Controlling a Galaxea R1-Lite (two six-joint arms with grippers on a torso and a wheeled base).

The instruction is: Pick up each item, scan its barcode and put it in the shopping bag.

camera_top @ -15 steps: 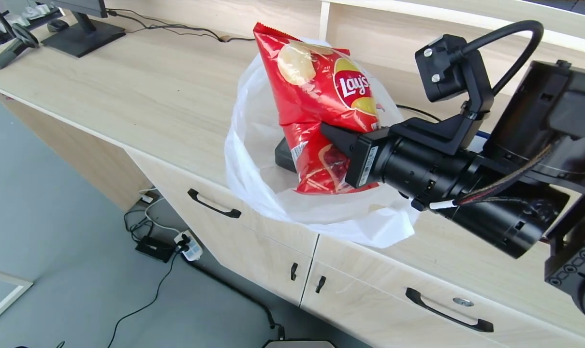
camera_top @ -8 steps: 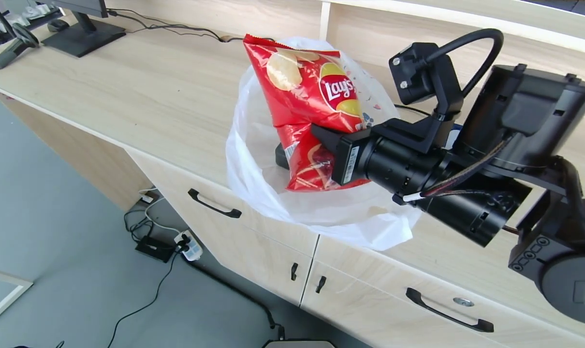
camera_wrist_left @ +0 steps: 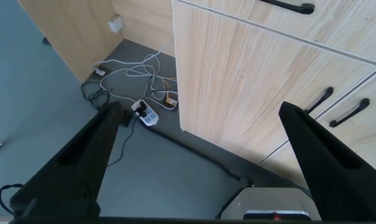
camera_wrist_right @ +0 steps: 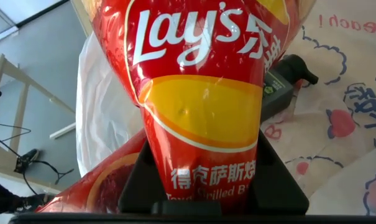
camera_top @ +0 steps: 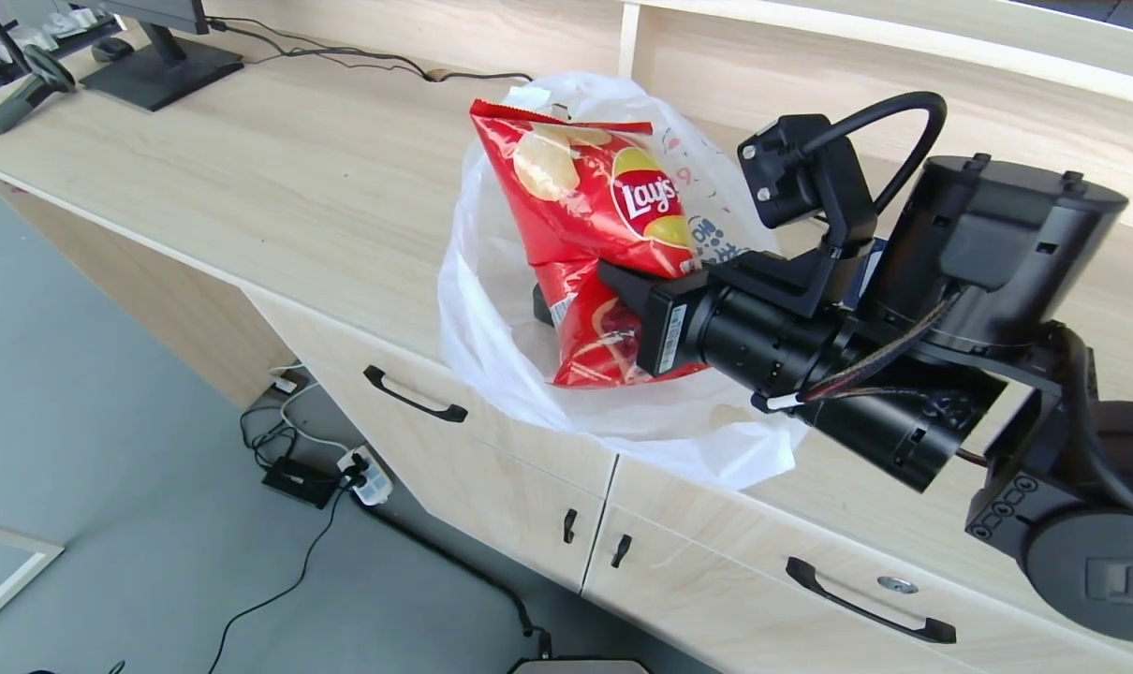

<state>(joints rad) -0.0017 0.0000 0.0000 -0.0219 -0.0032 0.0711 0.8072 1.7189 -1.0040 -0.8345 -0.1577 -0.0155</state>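
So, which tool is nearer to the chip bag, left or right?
Right. The right tool is shut on the chip bag at the open shopping bag; the left tool hangs open down by the cabinet doors, apart from it.

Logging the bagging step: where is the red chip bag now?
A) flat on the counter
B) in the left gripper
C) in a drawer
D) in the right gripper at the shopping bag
D: the right gripper is shut on the chip bag over the open shopping bag.
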